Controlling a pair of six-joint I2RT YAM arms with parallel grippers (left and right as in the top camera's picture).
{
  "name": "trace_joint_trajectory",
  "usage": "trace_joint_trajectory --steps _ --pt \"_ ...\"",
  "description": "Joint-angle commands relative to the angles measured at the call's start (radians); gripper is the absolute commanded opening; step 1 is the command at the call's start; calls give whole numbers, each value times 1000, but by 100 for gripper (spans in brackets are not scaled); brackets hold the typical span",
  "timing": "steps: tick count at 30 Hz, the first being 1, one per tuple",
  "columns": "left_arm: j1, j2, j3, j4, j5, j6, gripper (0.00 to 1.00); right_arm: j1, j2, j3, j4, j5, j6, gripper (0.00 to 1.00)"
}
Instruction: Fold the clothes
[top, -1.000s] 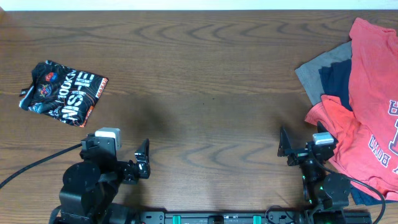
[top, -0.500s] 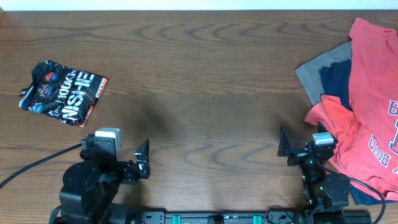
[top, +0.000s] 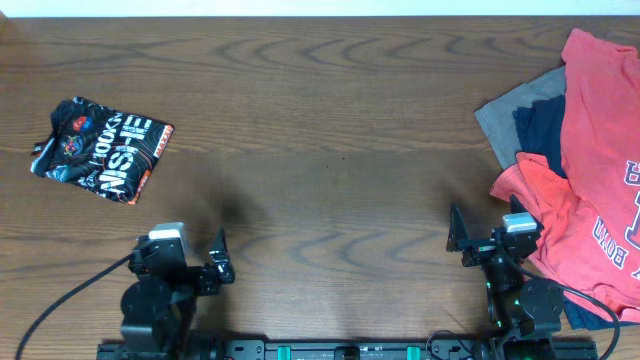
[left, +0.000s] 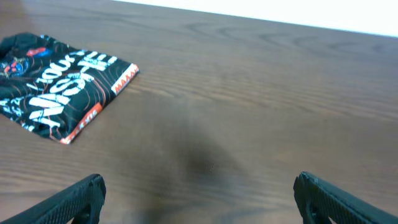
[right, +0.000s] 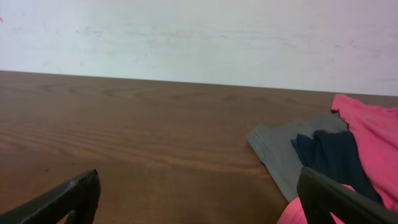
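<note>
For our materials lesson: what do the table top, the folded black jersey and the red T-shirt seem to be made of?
Table top: dark wood or wood-look laminate, fairly matt; swirling grain lines show.
Black jersey: probably smooth synthetic sports fabric; crisp white lettering, thin orange lines.
Red T-shirt: likely soft cotton-type knit, matt; lies in loose creases.

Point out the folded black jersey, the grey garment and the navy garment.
folded black jersey (top: 102, 148), overhead view, on its white lettering.
grey garment (right: 273, 149), right wrist view, on its flat middle.
navy garment (right: 329, 155), right wrist view, on its middle.
</note>
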Motion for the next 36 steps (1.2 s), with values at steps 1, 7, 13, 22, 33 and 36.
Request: trace_joint_trajectory --steps 1,7,13,22,33,36 --pt "17 -65 -103 90 -17 13 98 -10 -1 -1 -4 -4 -18 99" --pt "17 -103 -264 331 -14 14 98 -10 -1 -1 -4 -4 -18 99" --pt "17 -103 -388 604 -14 14 98 -10 -1 -1 -4 -4 -18 99" --pt "17 -103 -430 607 -10 24 98 -10 -1 -1 -4 -4 -18 99" --pt "17 -100 -430 609 -7 24 98 -10 -1 -1 -4 -4 -18 99" --pt "17 -100 -430 609 -7 24 98 -10 -1 -1 -4 -4 -18 99"
